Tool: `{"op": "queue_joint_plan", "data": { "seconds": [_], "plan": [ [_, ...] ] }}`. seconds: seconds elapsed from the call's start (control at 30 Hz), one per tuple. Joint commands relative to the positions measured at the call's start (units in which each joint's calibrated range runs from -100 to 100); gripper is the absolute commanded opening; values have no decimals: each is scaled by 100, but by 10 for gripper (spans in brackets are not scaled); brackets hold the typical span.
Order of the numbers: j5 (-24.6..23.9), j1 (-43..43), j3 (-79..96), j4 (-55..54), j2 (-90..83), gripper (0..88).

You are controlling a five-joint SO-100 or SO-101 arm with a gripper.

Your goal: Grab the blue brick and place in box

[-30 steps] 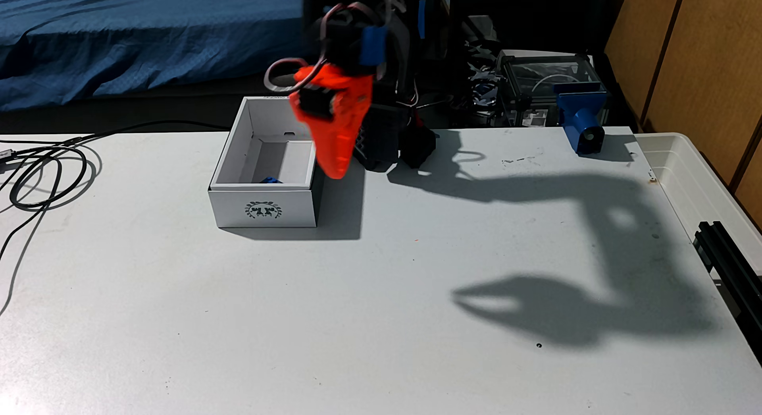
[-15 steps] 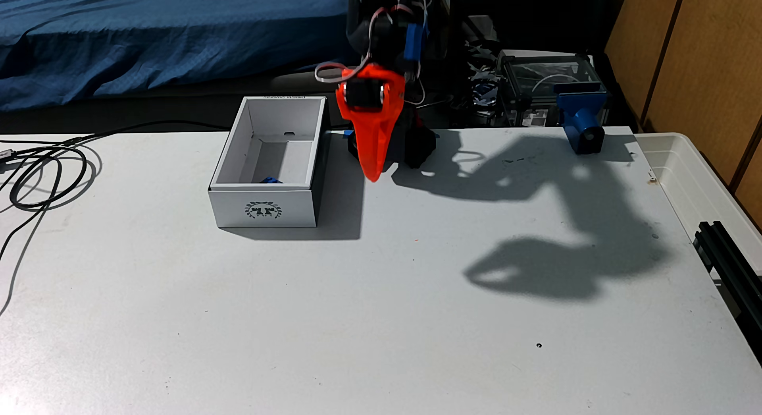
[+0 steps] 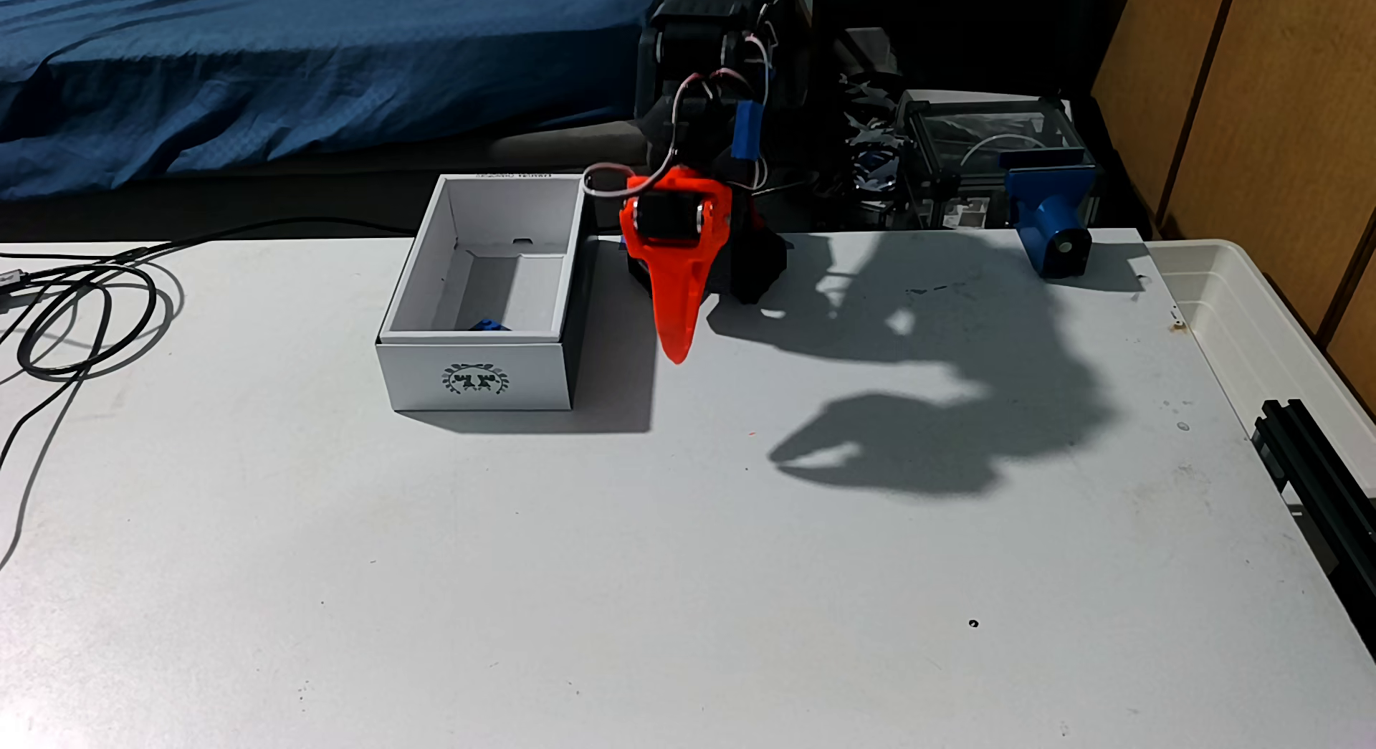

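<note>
Orange and pointing down at a clear tilt, the hand (image 3: 676, 353) hangs just off the right wall of the box (image 3: 476, 373), near the far edge of the worktop (image 3: 670, 570). From my fixed view its two fingers read as one narrow wedge coming to a single tip, and its shadow on the worktop shows only a thin sliver between them, so I take it as nearly closed with nothing in it.

I can see the blue brick (image 3: 488, 325) inside the box, low against the near short wall, only its top corner showing above the rim. That wall carries the dark wreath print and faces my camera. Judging by that, the drop is done and the job looks finished; the hand sits clear of the box probably so the arm can fold back toward its base without clipping the cardboard.

Black cables (image 3: 82, 310) loop at the far left corner of the worktop, well apart from the arm. A blue printed mount (image 3: 1050, 220) stands at the far right corner, beside a white plastic tub (image 3: 1258, 325) along the right edge. Neither is in the arm's way.

If I were to move next, I would just keep the hand away from the box wall.
</note>
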Motion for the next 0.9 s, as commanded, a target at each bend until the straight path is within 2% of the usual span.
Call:
{"op": "queue_joint_plan", "data": {
  "seconds": [0.0,0.37,0.87],
  "plan": [
    [50,17,264,-381,-157,9],
    [82,84,1062,-864,-885,9],
    [55,-176,1754,-786,-2534,9]
  ]
}}
